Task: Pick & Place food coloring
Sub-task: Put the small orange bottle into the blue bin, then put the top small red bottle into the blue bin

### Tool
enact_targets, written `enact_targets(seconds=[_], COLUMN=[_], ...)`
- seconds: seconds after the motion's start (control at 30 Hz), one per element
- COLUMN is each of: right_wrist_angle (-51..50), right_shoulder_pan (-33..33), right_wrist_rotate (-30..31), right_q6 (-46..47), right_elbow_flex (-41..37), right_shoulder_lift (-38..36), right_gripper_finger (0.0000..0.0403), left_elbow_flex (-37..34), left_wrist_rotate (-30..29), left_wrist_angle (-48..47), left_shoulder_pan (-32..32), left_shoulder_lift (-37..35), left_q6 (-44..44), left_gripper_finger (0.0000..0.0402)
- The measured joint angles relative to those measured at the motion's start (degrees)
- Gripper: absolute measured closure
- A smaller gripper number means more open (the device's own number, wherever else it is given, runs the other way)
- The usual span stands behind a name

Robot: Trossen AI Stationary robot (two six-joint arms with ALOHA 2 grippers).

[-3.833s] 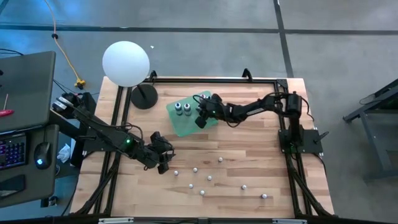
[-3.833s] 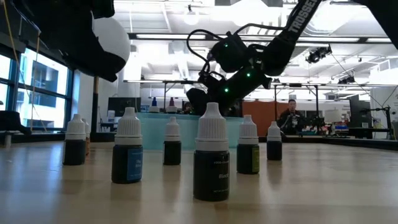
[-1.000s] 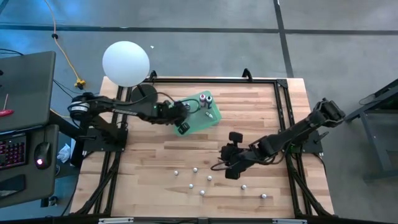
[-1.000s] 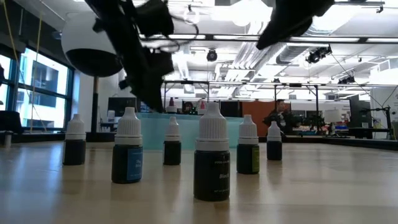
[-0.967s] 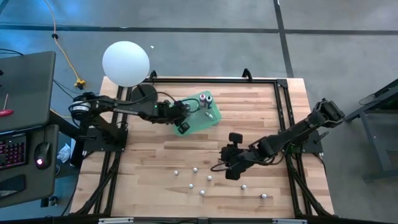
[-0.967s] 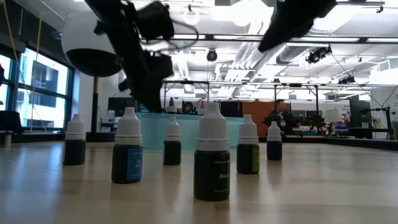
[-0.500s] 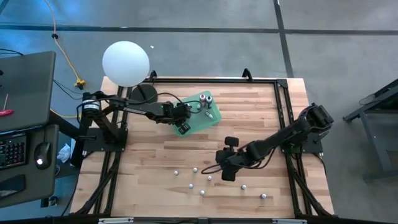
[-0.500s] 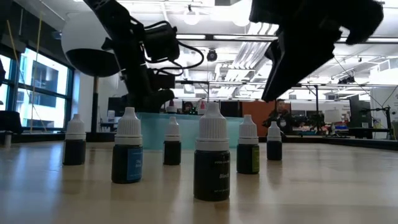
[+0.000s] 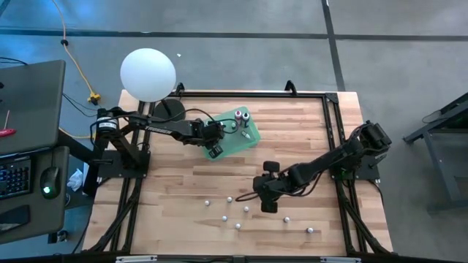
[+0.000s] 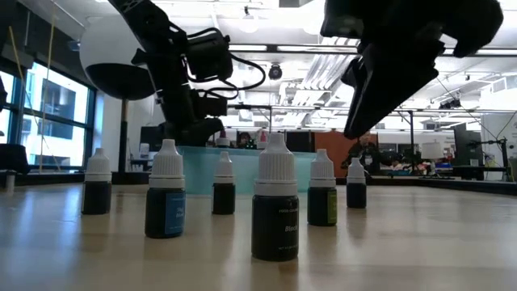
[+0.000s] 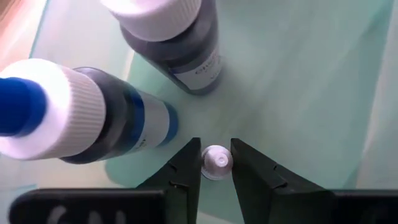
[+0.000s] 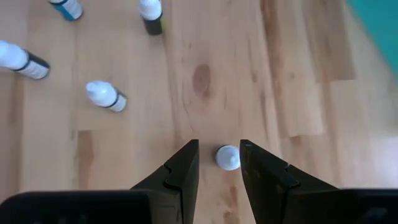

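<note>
Hidden, cropped and unresolved items

High view: loose bottles (image 9: pixel 229 199) on the table are shown only as pale dots, colours unreadable. Left wrist view: one bottle (image 11: pixel 81 112) is cut off at the edge; the bottle (image 11: pixel 216 162) between the fingers (image 11: pixel 183 171) is seen cap only. Low view: the small label print on the nearest bottle (image 10: pixel 275 202) cannot be read.

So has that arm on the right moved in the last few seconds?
Yes. Its right gripper was over the green tray near the lamp; now it hovers over a bottle on the bare wood, nearer the table's front edge.
</note>
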Motion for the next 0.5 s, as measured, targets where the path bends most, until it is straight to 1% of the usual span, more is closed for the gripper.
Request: enact_targets(seconds=[0.07,0.23,0.33,0.5], right_wrist_angle=[-0.1,-0.5,-1.6,-1.8], right_shoulder_pan=[-0.2,-1.4,-2.3,-3.6], right_wrist_rotate=[-1.7,-1.7,-1.6,-2.8], right_q6=[0.4,0.0,-0.1,1.4], right_elbow_flex=[0.0,0.0,0.0,0.0], right_shoulder_lift=[0.0,0.0,0.0,0.1], right_gripper_finger=[0.0295,0.0295,0.0295,0.0295], left_elbow_flex=[0.0,0.4,3.3,11.6], left_wrist_rotate=[0.2,-1.5,0.4,4.1], left_wrist_angle=[-0.1,-0.8,-5.5,-19.0], left_shoulder_pan=[0.0,0.0,0.0,-0.2], left_shoulder_lift=[0.0,0.0,-0.4,-0.8], left_q6=[0.4,0.5,0.5,-0.3], left_gripper_finger=[0.0304,0.0257,0.0249,0.0248])
